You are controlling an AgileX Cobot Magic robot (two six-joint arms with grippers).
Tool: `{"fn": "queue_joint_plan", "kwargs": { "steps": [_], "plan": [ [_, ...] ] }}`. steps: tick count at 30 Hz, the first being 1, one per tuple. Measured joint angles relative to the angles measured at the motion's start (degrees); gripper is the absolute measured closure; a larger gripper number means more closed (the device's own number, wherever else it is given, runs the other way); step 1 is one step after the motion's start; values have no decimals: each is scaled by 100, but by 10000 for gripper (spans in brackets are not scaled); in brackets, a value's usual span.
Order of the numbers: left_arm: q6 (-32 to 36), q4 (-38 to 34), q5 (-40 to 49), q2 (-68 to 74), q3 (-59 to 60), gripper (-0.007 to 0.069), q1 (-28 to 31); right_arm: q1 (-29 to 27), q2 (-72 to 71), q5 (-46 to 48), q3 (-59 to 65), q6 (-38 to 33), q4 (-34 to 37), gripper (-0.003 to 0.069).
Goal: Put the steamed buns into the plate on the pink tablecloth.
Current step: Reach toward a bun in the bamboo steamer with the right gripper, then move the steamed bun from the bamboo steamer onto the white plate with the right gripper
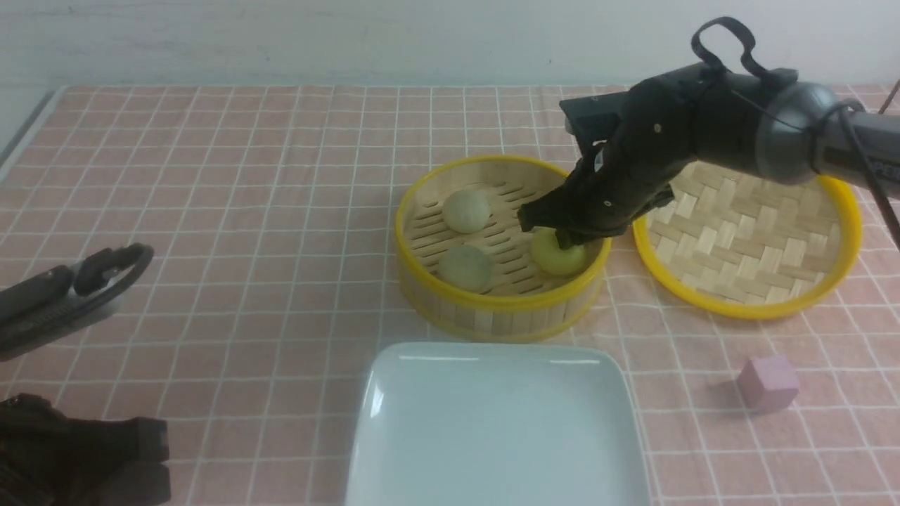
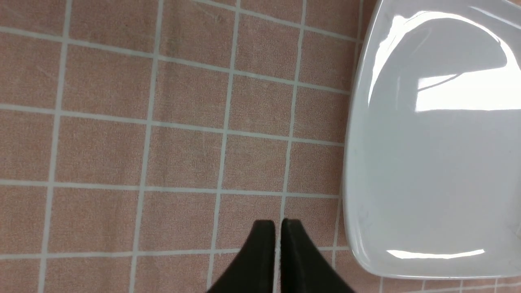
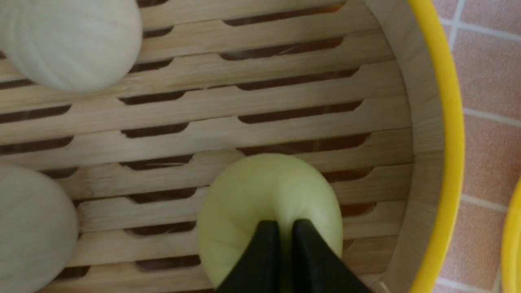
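Three steamed buns lie in a bamboo steamer basket: two pale ones and a yellow-green one. My right gripper reaches down into the basket. In the right wrist view its fingertips stand almost together, pinching the top of the yellow-green bun, whose creases run toward them. The white square plate sits empty on the pink tablecloth, in front of the basket. My left gripper hovers shut over bare cloth beside the plate's edge, holding nothing.
The yellow-rimmed woven lid lies right of the basket, not quite touching it. A small pink cube sits at the front right. The left arm rests low at the left edge.
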Motion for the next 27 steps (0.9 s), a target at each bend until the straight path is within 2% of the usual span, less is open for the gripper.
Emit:
{"fn": "queue_joint_plan", "kwargs": {
  "steps": [7, 10, 13, 15, 16, 20, 21, 22, 24, 27],
  "plan": [
    [0, -6, 5, 0, 0, 569, 0, 233, -1448, 659, 311, -50, 22, 654],
    [0, -10, 5, 0, 0, 565, 0, 361, -2143, 747, 808, -86, 22, 654],
    [0, -13, -9, 0, 0, 562, 0, 593, -2985, 729, 1872, -80, 224, 654],
    [0, -13, -58, 0, 0, 560, 0, 737, -3255, 302, 2829, -68, 543, 653],
    [0, -13, -64, 0, 0, 559, 0, 748, -3255, 302, 2829, -68, 573, 652],
    [0, -11, -184, 0, 0, 554, 0, 945, -3152, -1232, 4145, -57, 1064, 627],
    [0, -12, -193, 0, 0, 554, 0, 951, -3152, -1232, 4145, -57, 1078, 624],
    [0, 1, -237, 0, 0, 552, 0, 977, -2964, -1826, 4437, -57, 1133, 591],
    [0, 1, -261, 0, 0, 550, 0, 977, -2807, -2169, 4559, -57, 1163, 549],
    [0, 8, -294, 0, 0, 542, 0, 977, -2371, -2823, 4650, -46, 1247, 396]
  ]
}}
